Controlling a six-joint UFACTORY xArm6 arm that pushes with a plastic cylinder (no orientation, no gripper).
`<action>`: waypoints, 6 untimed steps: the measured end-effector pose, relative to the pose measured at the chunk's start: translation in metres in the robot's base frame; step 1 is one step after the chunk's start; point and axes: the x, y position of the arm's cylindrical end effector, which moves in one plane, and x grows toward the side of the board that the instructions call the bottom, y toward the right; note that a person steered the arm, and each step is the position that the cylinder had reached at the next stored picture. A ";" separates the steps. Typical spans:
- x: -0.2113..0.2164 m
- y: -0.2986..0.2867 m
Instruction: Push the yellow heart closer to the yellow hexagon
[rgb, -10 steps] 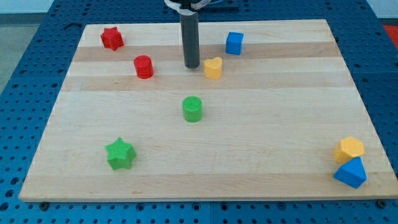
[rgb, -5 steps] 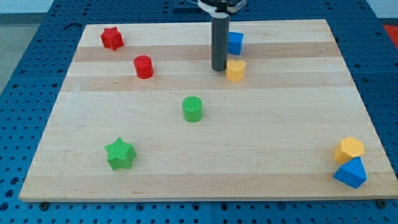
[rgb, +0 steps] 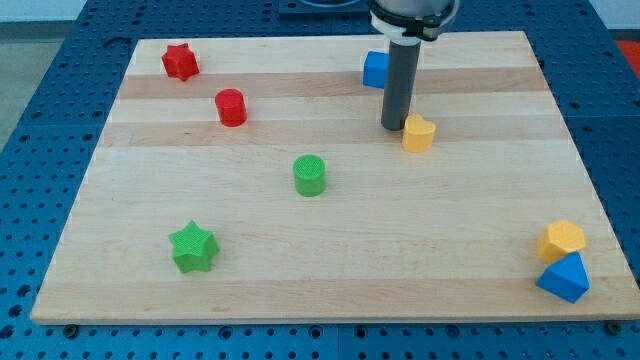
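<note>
- My tip (rgb: 394, 128): lower end of the dark rod, touching the yellow heart's left side; the rod carries no fingers, so none spread or pinch.
- Yellow heart (rgb: 418, 133): on the tabletop (rgb: 450, 220), right of centre, below the blue cube (rgb: 375, 69).
- Yellow hexagon (rgb: 562, 240): well apart, lower right, touching the blue block (rgb: 564, 277).

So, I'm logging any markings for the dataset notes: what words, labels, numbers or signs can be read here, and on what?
None: no text, number or sign shows on the wooden board, the coloured blocks, or the rod above my tip.
</note>
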 end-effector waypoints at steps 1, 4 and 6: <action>0.018 0.006; 0.027 0.063; 0.040 0.071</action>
